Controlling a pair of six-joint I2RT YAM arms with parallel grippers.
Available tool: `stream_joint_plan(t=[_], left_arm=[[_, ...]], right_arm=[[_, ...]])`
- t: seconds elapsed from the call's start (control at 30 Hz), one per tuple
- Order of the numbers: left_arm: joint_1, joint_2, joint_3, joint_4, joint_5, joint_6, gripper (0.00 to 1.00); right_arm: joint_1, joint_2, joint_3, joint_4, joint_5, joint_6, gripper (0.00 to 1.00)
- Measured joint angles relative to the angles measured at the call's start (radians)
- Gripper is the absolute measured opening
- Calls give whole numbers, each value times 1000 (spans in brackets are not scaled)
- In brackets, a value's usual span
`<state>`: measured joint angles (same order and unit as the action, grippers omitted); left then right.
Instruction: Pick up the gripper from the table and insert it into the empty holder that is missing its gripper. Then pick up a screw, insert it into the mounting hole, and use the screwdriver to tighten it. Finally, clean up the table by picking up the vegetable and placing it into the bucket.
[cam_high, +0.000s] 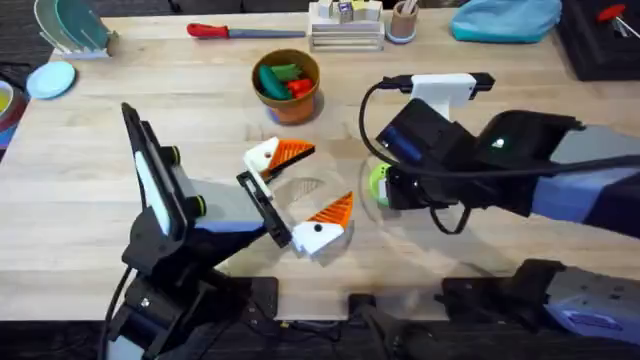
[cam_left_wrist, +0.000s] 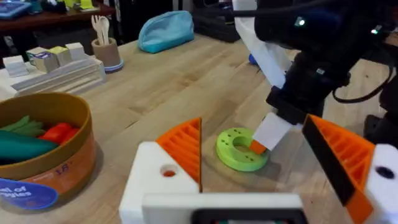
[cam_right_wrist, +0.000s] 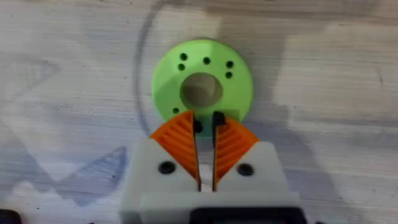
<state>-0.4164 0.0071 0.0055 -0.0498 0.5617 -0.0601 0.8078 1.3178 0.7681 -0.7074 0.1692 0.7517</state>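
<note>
Overhead – left gripper (cam_high: 312, 180): near centre of the table (cam_high: 120, 100); white fingers with orange ribbed pads spread wide apart, nothing between them.
Overhead – right gripper (cam_high: 381, 190): reaches in from the right and points down at the green disc (cam_high: 377, 183), just right of the left gripper.
Overhead – bucket (cam_high: 287, 85): far centre, upright, well apart from both grippers; green and red toy vegetables (cam_high: 283, 78) lie inside.
Overhead – red-handled tool (cam_high: 245, 32): lies flat at the far edge, beyond the bucket.
Left wrist – left gripper (cam_left_wrist: 252, 124): fingers (cam_left_wrist: 168, 168) spread wide; the green disc (cam_left_wrist: 239, 152) lies on the table beyond them.
Left wrist – right gripper (cam_left_wrist: 266, 138): tip lowered onto the right part of the disc.
Left wrist – bucket (cam_left_wrist: 62, 162): at the left, green and red pieces inside.
Left wrist – tan cup (cam_left_wrist: 107, 53): far side, near a blue pouch (cam_left_wrist: 165, 30).
Right wrist – right gripper (cam_right_wrist: 205, 119): pads drawn almost together, a narrow slit between them; tips at the rim of the green disc (cam_right_wrist: 202, 68).
Right wrist – dark bits at the tips: too small to identify.
</note>
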Motion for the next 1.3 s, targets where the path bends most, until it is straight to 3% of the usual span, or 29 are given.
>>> stream_joint_plan(t=[0.2, 0.67, 1.07, 1.3], left_arm=[[0, 0, 0, 0, 0, 0, 991], [0, 0, 0, 0, 0, 0, 991], [0, 0, 0, 0, 0, 0, 991], [0, 0, 0, 0, 0, 0, 991]], right_arm=[[0, 0, 2, 5, 10, 0, 10], [0, 0, 34, -66, 12, -24, 7], [0, 0, 274, -108, 26, -259, 7], [-46, 4, 496, -171, -32, -368, 7]])
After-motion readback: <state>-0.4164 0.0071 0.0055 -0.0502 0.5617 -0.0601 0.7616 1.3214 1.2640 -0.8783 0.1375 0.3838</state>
